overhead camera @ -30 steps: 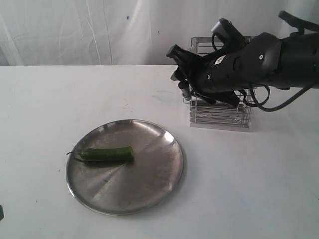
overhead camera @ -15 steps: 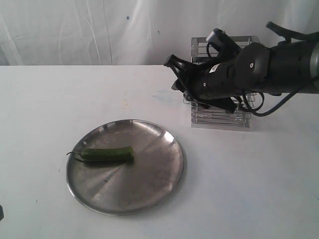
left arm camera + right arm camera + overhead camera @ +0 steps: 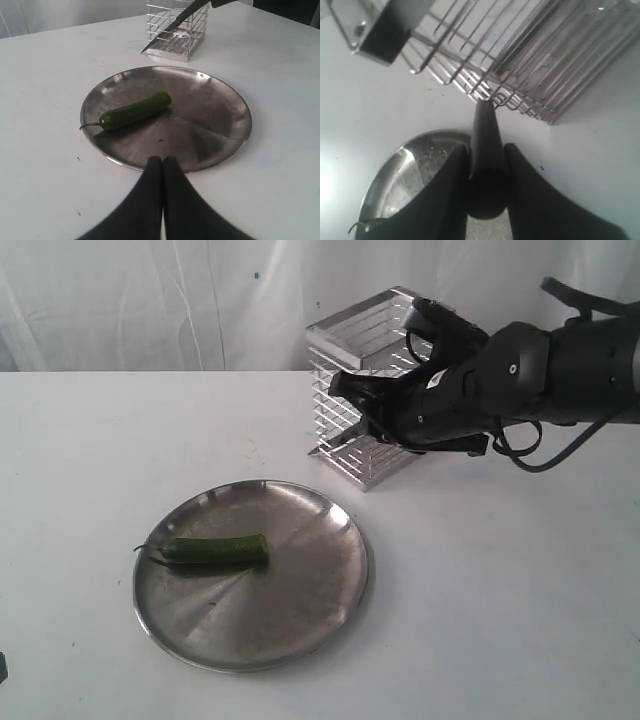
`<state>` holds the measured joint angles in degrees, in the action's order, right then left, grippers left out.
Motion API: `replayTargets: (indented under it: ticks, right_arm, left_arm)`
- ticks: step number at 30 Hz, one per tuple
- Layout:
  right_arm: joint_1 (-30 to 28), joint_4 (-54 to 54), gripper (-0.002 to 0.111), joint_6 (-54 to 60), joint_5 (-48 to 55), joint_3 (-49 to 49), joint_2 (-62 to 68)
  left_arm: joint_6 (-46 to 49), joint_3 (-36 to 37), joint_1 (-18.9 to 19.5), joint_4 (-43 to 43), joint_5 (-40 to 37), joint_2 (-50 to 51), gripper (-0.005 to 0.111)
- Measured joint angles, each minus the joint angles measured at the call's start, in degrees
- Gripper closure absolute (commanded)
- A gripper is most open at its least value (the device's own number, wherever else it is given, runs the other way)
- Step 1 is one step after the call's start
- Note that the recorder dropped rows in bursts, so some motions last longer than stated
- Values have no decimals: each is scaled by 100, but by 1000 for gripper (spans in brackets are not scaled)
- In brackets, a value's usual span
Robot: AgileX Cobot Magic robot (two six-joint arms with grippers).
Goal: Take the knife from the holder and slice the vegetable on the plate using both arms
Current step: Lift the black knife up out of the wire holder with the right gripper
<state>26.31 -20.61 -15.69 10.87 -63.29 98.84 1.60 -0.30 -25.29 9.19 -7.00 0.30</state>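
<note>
While the left gripper [image 3: 162, 161] is hovering with fingers pressed together and empty beside the plate [image 3: 300, 590], where the vegetable [image 3: 215, 549] is lying in one piece, the right gripper [image 3: 486, 149] is clamping the black handle of the knife [image 3: 172, 28], whose blade is slanting across the wire holder [image 3: 345, 370].

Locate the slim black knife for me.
The slim black knife is clamped by the right gripper, blade slanting through the tilted silver wire holder, behind the round steel plate, right of centre in the exterior view.
</note>
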Motion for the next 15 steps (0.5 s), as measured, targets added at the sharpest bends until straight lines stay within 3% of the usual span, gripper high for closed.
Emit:
replayTargets:
  ticks: [15]
  right_arm:
    - [-175, 1069, 91, 453, 784, -229, -224]
  left_arm:
    - [0, 0, 0, 0, 0, 0, 107]
